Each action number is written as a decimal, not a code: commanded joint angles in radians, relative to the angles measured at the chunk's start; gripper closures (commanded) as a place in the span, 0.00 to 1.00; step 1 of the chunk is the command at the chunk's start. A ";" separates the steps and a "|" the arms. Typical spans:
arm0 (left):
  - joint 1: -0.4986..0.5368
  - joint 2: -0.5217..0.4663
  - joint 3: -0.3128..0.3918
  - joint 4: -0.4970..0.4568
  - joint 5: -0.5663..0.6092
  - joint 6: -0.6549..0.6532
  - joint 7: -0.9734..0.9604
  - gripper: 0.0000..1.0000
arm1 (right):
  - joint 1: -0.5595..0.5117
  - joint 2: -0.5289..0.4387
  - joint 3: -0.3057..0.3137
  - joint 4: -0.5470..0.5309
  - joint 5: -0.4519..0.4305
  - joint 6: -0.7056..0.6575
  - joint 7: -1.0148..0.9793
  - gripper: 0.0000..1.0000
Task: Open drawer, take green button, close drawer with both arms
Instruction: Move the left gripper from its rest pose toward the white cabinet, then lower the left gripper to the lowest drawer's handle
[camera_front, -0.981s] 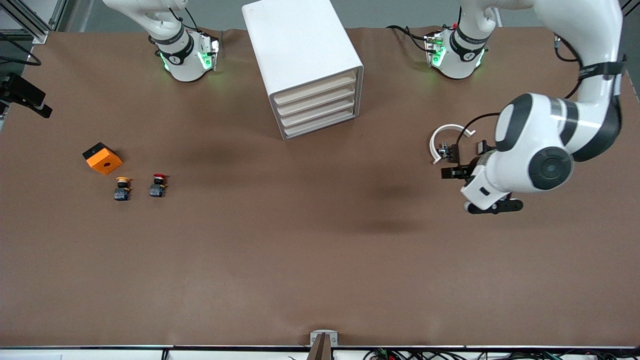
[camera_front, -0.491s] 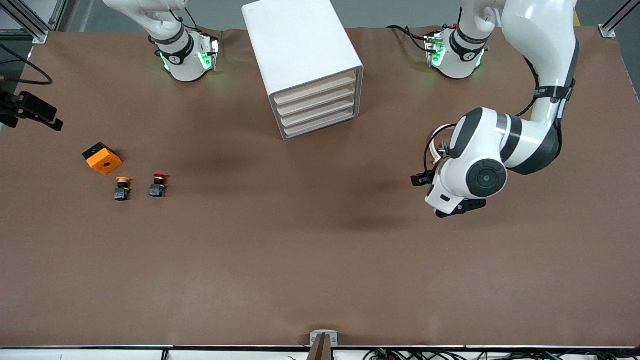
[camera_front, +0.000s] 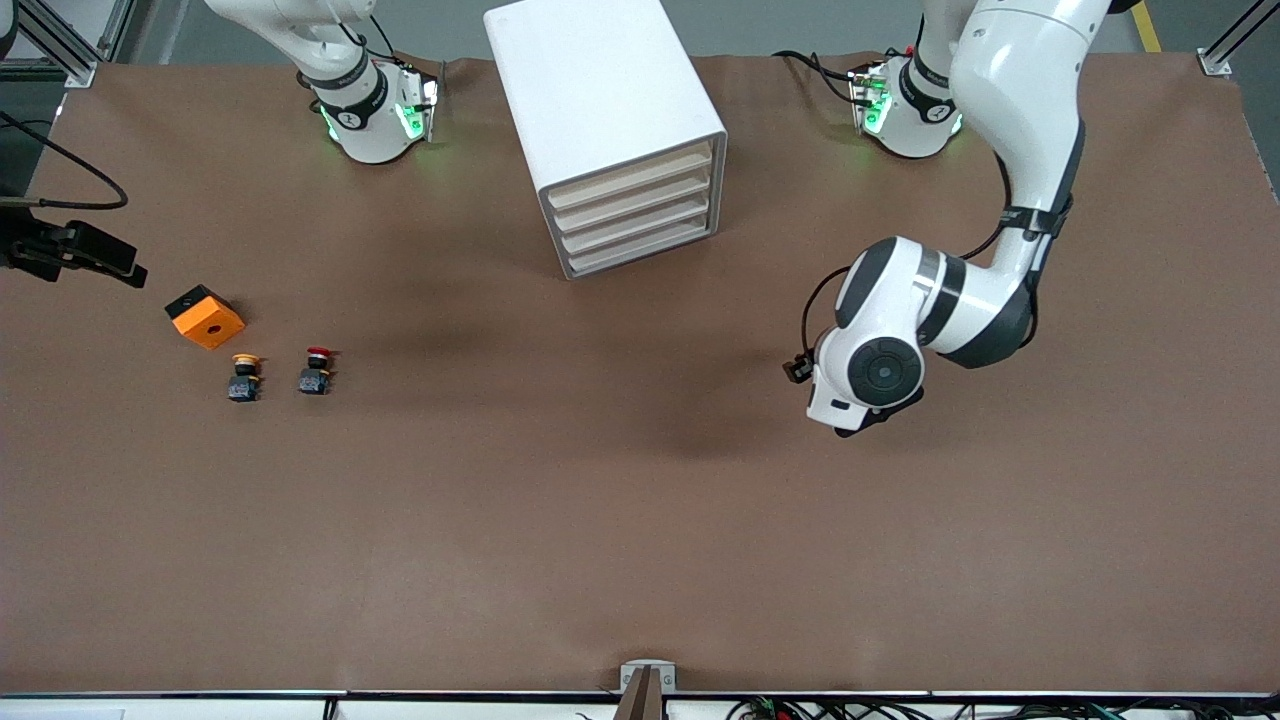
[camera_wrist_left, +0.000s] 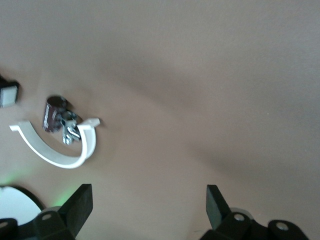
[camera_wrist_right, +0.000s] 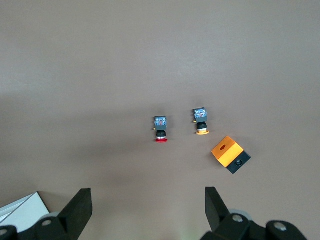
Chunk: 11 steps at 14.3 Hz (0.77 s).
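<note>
Presently, the table (camera_front: 560, 520) carries few loose items. Toward the right arm's end lie an orange box (camera_front: 205, 316) with a black base, a yellow-capped button (camera_front: 243, 377) and a red-capped button (camera_front: 316, 370), the two buttons side by side and nearer to the front camera than the box; none touch. The right wrist view shows the same three: red-capped button (camera_wrist_right: 160, 130), yellow-capped button (camera_wrist_right: 201, 121), orange box (camera_wrist_right: 230, 154).

The white cabinet (camera_front: 600, 110) stands between the two arm bases with four cream drawer fronts facing the front camera. All four are flush; the lowest drawer (camera_front: 640, 249) is shut. Drawer contents are hidden, and the green-capped button is not visible in any view.

A white curved clip (camera_wrist_left: 60, 150) with a small metal part (camera_wrist_left: 60, 119) beside it lies on the table toward the left arm's end, seen only in the left wrist view; in the front view the left arm covers it.

The left gripper (camera_wrist_left: 147, 205) hangs over bare table between the cabinet and the left arm's end, fingers (camera_wrist_left: 80, 205) spread wide, holding nothing. The right gripper (camera_wrist_right: 147, 202) is high over the table at the right arm's end, fingers (camera_wrist_right: 80, 205) likewise wide apart and empty. Nothing stands in front of the drawer fronts
</note>
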 joint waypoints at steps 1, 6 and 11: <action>-0.014 0.071 -0.022 0.074 -0.020 -0.007 -0.155 0.00 | -0.009 0.032 0.008 0.027 0.002 -0.005 -0.011 0.00; -0.014 0.125 -0.076 0.091 -0.063 -0.012 -0.370 0.00 | -0.017 0.055 0.007 0.027 -0.001 -0.007 -0.009 0.00; -0.009 0.180 -0.081 0.110 -0.176 -0.032 -0.550 0.00 | -0.029 0.124 0.004 0.027 -0.016 -0.002 -0.011 0.00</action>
